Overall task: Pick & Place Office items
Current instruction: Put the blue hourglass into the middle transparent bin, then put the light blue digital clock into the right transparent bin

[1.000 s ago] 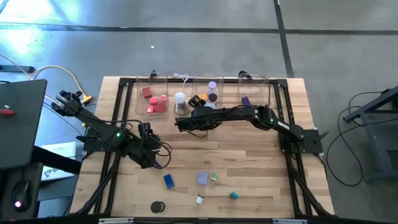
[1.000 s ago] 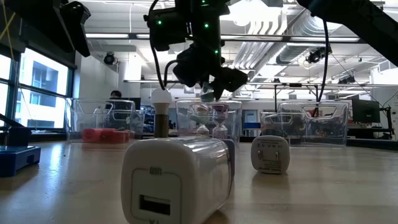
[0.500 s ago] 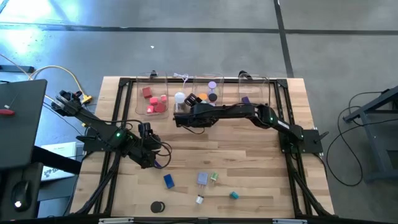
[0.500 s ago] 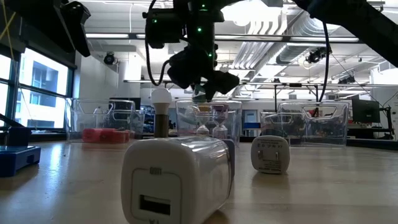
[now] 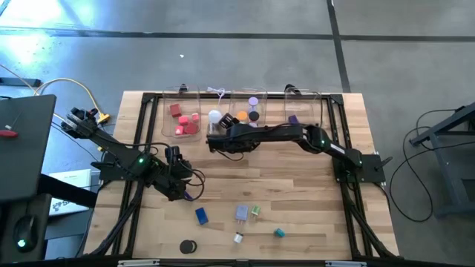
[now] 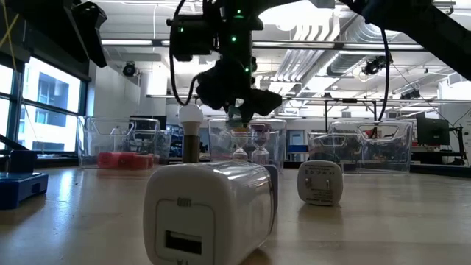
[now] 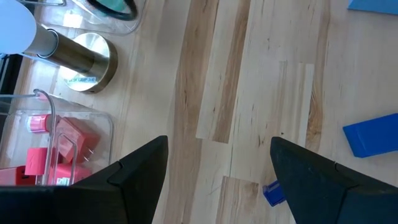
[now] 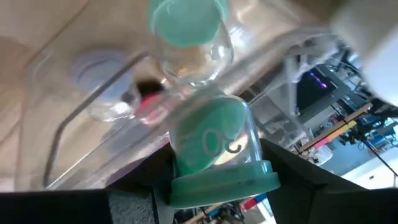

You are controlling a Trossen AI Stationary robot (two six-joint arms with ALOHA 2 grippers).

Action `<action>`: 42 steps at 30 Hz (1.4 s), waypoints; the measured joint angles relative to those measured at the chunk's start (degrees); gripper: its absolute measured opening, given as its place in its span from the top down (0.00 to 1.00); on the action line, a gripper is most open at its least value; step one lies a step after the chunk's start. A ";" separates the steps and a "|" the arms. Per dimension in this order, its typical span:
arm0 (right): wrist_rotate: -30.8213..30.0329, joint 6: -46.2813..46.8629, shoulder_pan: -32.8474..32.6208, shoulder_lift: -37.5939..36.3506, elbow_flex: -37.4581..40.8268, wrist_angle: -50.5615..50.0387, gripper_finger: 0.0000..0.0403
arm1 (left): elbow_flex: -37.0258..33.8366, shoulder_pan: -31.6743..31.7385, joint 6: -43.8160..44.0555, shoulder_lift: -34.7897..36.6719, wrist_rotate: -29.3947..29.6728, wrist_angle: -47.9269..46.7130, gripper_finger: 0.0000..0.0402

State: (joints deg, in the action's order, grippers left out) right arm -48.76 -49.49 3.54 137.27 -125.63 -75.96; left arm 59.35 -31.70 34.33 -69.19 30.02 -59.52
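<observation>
My right gripper (image 8: 217,186) is shut on a teal cylinder-shaped office item (image 8: 214,146) with a wider rim. It hangs over the clear middle bin (image 5: 246,111) at the far edge, as the low view (image 6: 239,112) also shows. That bin holds orange, purple and dark pieces. My left gripper (image 7: 217,168) hovers open over bare wood at the table's left (image 5: 182,182). More office items lie near the front edge: a blue block (image 5: 201,216), a grey-purple piece (image 5: 242,213), a teal piece (image 5: 279,233) and a black disc (image 5: 188,246). My right gripper pinches the teal item's two opposite sides (image 8: 180,158) between its two fingers. The fingers slant down toward the table's far edge. The item is lifted clear, its wide rim (image 8: 224,183) toward the wrist, close to the bin's near wall.
A white dome on a silvery base (image 5: 215,119) stands between the middle bin and the left bin (image 5: 182,119), which holds red pieces. A third clear bin (image 5: 304,111) is at the far right. A black frame rail (image 5: 245,95) runs along the table's edges.
My right gripper has rolled a little at the wrist and edged toward the far bins, still holding the teal item clear of the table.
</observation>
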 joint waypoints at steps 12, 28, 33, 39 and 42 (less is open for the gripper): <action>-1.59 2.81 0.30 2.21 -0.06 -0.13 0.54 | 0.00 -2.27 0.22 0.03 -0.12 -0.01 0.32; 0.16 7.49 0.19 2.01 -0.05 0.44 0.46 | 0.00 -3.74 0.59 0.03 0.03 0.02 0.32; -0.94 7.97 -0.03 1.14 0.18 0.61 0.46 | 0.00 -3.74 1.13 0.02 0.05 0.02 0.32; -5.50 10.38 -1.54 0.02 0.22 -0.28 0.46 | 0.00 -3.74 1.31 0.01 0.06 0.01 0.32; -6.33 10.95 -2.17 -1.22 0.11 -2.41 0.46 | 0.00 -3.74 1.31 0.01 0.04 0.02 0.32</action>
State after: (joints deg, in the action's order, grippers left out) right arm -55.09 -38.54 1.36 136.05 -125.51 -78.37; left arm 59.35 -35.44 35.64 -69.19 30.06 -59.51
